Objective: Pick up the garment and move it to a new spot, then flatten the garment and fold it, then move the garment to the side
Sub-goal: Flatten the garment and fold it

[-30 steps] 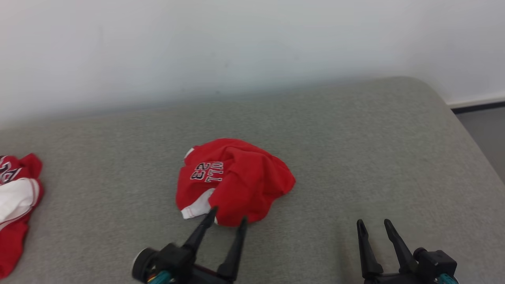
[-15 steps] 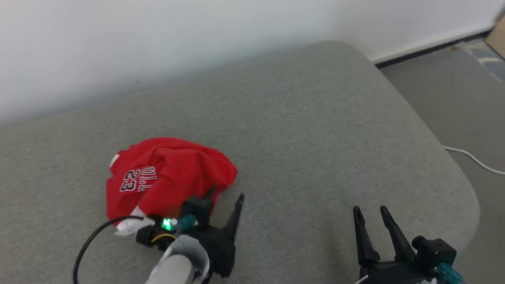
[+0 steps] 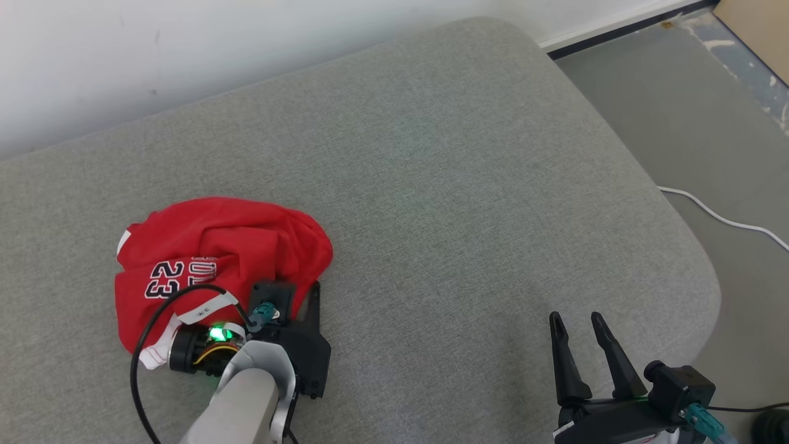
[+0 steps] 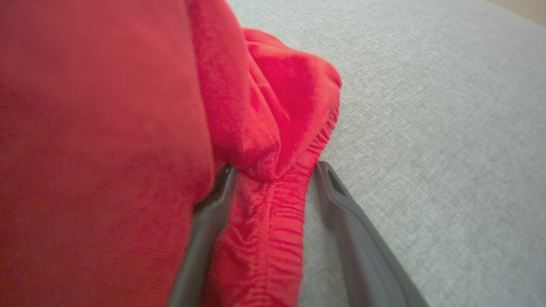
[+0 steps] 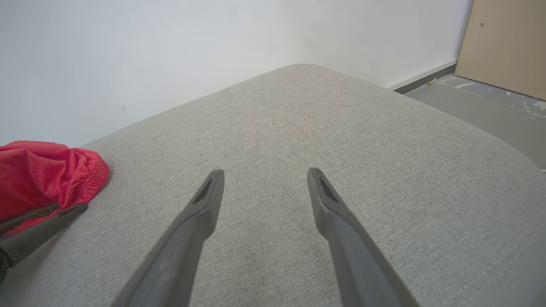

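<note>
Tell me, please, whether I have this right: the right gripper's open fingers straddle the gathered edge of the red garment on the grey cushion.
Not quite: it is the left gripper whose open fingers straddle the gathered edge of the red garment on the grey cushion, as the left wrist view shows. The right gripper stands open over bare cushion.

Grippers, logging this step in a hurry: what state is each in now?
Left gripper: open, straddling the red garment, not clamped.
Right gripper: open, empty.

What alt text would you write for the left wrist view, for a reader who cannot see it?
The left gripper stands open astride the elastic, gathered edge of a crumpled red garment, one fingertip tucked under a fold. Bare grey cushion lies on the view's right.
</note>
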